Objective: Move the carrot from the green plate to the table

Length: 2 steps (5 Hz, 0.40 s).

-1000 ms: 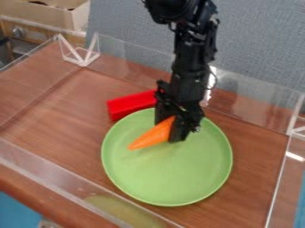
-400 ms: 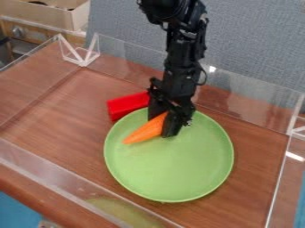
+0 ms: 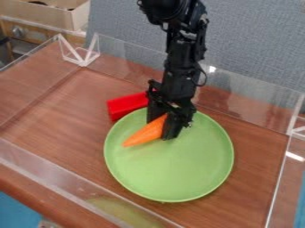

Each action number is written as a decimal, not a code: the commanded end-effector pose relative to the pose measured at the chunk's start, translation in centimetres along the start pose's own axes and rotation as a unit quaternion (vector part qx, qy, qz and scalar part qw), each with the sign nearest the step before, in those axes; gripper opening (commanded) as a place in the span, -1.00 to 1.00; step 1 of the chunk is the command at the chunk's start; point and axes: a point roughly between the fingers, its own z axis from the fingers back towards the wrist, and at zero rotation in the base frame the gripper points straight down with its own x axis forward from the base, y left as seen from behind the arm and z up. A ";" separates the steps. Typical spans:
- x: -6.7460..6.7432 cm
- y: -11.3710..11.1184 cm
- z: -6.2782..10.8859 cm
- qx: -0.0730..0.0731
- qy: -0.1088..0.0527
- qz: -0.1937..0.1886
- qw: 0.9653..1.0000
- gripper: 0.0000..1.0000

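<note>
The carrot (image 3: 148,134) is held just above the far left part of the green plate (image 3: 179,178), with its pointed orange tip showing toward the left and its thick end hidden under the gripper (image 3: 168,126). We are seeing the claw pressed together on that thick end, pinching the carrot from above, while the arm is coming down almost straight. We are judging that the carrot is a light and stiff toy with a smooth skin, so it may be slipping a little if the hold is weak; the thick end, near the green top, is giving the best place to take it, because the taper is not pushing the fingers off there. Just behind the plate, on the left of the gripper, a red block (image 3: 127,104) is resting on the table (image 3: 60,98), touching or almost touching the plate edge; we cannot tell which. The table is glossy reddish-brown wood, and clear acrylic walls (image 3: 265,100) are standing around it. On the left side we are finding much free wood for the carrot, while on the right the plate is reaching close to the wall.
</note>
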 end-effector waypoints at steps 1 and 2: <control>0.3 -0.5 4.4 0.020 -0.046 0.005 0.999 -1.00; 0.6 -1.1 4.1 0.017 -0.043 0.021 0.999 -1.00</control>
